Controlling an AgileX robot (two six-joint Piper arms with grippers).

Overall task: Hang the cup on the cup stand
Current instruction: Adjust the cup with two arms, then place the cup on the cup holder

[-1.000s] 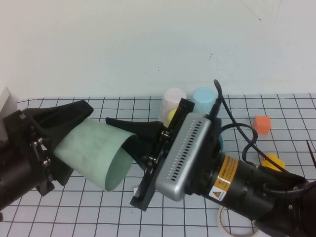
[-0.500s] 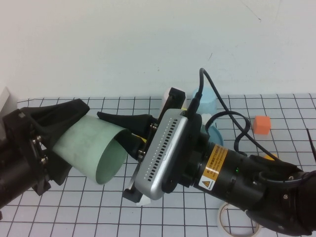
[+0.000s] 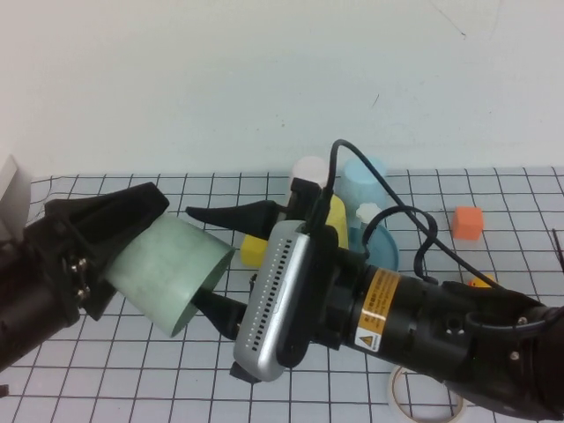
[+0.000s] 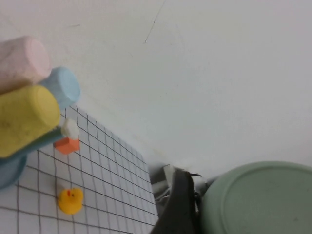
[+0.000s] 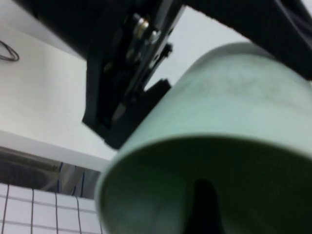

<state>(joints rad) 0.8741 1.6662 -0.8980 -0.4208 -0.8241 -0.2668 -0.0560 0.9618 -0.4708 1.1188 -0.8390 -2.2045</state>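
Note:
My left gripper (image 3: 132,256) is shut on the pale sage-green cup (image 3: 172,273) and holds it on its side above the table, open mouth toward my right arm. The left wrist view shows the cup's base (image 4: 258,200). My right gripper (image 3: 207,260) is open at the cup's mouth. One finger lies over the cup's outside and the other finger (image 5: 202,204) reaches inside the cup (image 5: 234,97). The teal cup stand (image 3: 381,248) sits behind the right arm, holding a yellow cup (image 3: 335,216), a light blue cup (image 3: 366,181) and a pinkish cup (image 3: 308,167).
An orange cube (image 3: 468,222) and a yellow duck (image 3: 480,284) lie on the grid mat at right. A tape roll (image 3: 423,401) lies by the right arm. A white box (image 3: 13,185) stands at far left. The wall runs along the back.
My right gripper has moved left and lower, turning so that its open fingers now straddle the cup's rim. My left gripper has tilted the cup slightly downward.

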